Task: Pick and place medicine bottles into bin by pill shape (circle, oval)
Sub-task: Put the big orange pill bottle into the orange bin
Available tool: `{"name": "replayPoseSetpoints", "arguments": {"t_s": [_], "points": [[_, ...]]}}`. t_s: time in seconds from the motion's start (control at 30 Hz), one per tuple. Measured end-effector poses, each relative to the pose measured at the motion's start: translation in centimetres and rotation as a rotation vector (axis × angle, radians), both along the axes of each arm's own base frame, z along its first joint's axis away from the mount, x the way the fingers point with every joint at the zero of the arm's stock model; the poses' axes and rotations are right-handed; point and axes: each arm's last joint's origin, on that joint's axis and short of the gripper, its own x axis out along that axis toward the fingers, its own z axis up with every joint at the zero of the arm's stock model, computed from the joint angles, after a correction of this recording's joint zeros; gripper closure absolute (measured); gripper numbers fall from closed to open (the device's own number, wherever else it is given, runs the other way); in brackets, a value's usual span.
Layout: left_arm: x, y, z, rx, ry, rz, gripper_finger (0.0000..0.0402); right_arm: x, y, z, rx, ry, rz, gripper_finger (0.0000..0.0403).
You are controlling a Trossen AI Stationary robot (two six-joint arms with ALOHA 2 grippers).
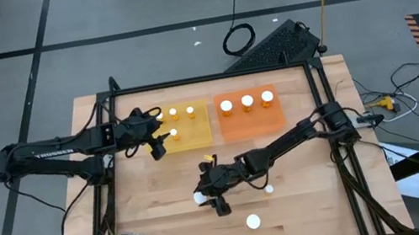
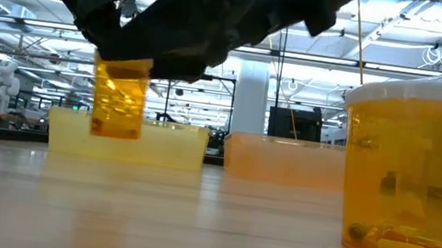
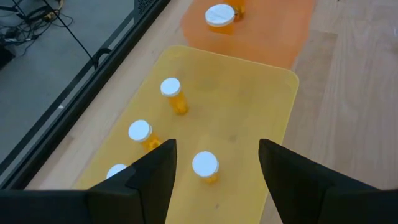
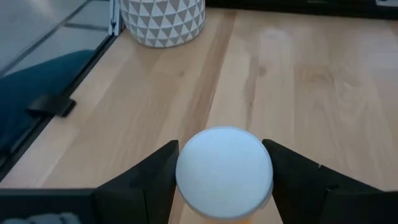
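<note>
two bins sit side by side at the table's far edge in the high view: a yellow bin [image 1: 183, 127] with small bottles in it and an orange bin [image 1: 250, 115] holding three. the left gripper [image 1: 156, 143] hovers at the yellow bin's near corner; the right gripper [image 1: 212, 192] is low over the bare wood around a white-capped bottle [image 1: 199, 197]. two more bottles stand near it, one [image 1: 253, 222] closer to the front edge.

in the low view a bottle [image 2: 118, 96] hangs clear of the table under dark fingers, while a front bottle [image 2: 404, 170] stands with oval pills showing inside.

the left wrist view shows that gripper's fingers spread wide and empty above the yellow bin, a capped bottle [image 3: 205, 167] standing between them below.

the right wrist view shows its fingers pinching a bottle by the white cap [image 4: 224, 168].

judged so, the pick is done; next comes carrying it to the matching bin, though its pill shape cannot be made out.
</note>
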Motion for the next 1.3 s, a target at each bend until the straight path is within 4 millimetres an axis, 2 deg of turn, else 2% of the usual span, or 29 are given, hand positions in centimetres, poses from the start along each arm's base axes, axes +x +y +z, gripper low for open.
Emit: {"name": "replayPoseSetpoints", "arguments": {"t_s": [0.17, 0.33, 0.53, 0.73, 0.83, 1.0, 1.13, 1.3], "points": [[0.0, -0.1, 0.0, -0.005, -0.002, 0.001, 0.0170, -1.0, -0.8, 1.9, -0.033, 0.043, 0.001, 0.0191], [0.1, -0.4, 0.0, -0.006, -0.003, -0.015, 0.0170, -2.5, -2.5, 4.5, -0.083, 0.071, -0.044, 0.0191], [0.1, -0.6, 0.0, -0.013, -0.013, -0.022, 0.0170, -6.4, -5.5, 7.1, -0.158, 0.034, -0.158, 0.0191], [0.2, -0.7, 0.1, -0.022, -0.027, -0.019, 0.0170, -10.8, -9.9, 9.2, -0.198, -0.032, -0.315, 0.0191], [0.3, -0.8, 0.2, -0.024, -0.040, -0.021, 0.0170, -12.8, -11.8, 9.2, -0.173, -0.075, -0.386, 0.0191], [0.4, -0.9, 0.4, -0.021, -0.062, -0.025, 0.0170, -15.1, -14.5, 7.9, -0.126, -0.156, -0.440, 0.0191], [0.5, -0.9, 0.4, -0.021, -0.069, -0.029, 0.0170, -16.0, -16.4, 6.4, -0.089, -0.141, -0.492, 0.0191], [0.5, -1.2, 0.4, -0.022, -0.068, -0.042, 0.0170, -16.2, -17.8, 4.4, -0.097, -0.075, -0.536, 0.0191]]}}
